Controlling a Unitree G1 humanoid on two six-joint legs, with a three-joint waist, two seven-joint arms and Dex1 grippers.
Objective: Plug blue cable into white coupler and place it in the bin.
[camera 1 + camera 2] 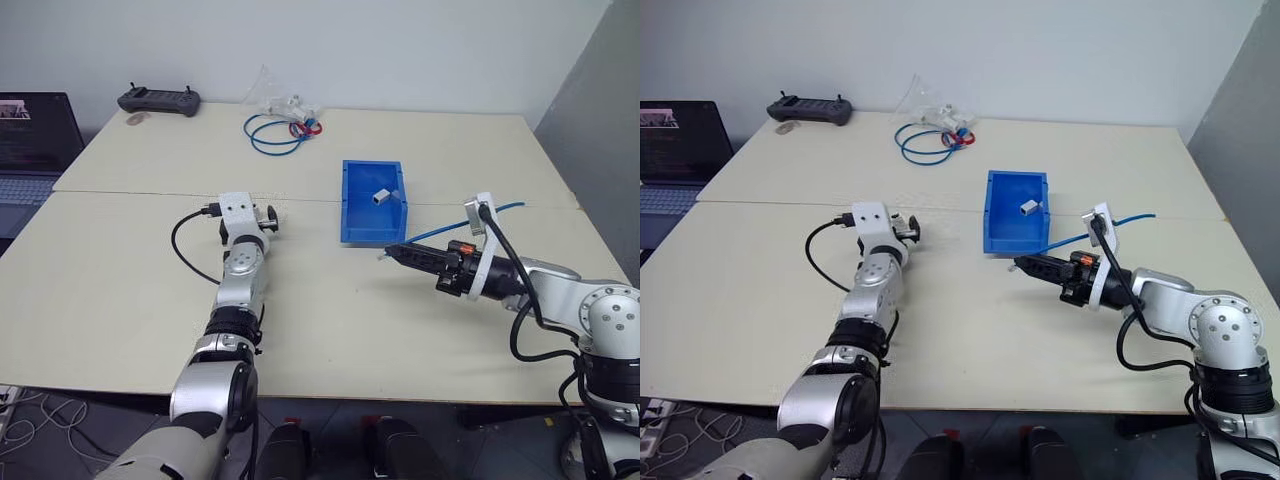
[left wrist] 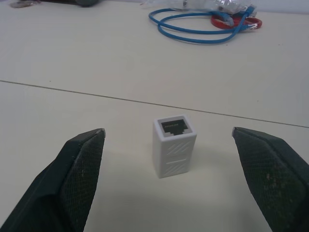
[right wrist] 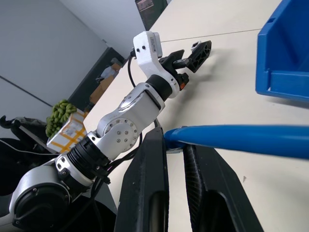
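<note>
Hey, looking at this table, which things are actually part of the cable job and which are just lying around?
Part of the job:
blue cable, clamped in the right gripper
white coupler, standing between the open left gripper's fingers
bin

Just lying about:
coiled blue cable
controller
laptop
small grey block in the bin

Left arm (image 1: 240,290): silver-grey rounded metal segments joined by black ribbed collars, ending in a white boxy wrist housing (image 1: 238,212) with small dark screw holes on its top face. A black cable (image 1: 185,248) loops from the housing's left side back to the forearm. Left gripper (image 2: 169,159): two black fingers (image 2: 79,169) with finely cross-hatched, textured inner pads and blunt wedge tips.

Right arm (image 1: 600,315): silver-grey, with a large round joint cap bearing a ring of screws; a thick black cable (image 1: 520,290) arcs over it to a white wrist bracket (image 1: 482,235). Right gripper (image 1: 395,253): slim black fingers in front of a black body with an orange mark.
</note>
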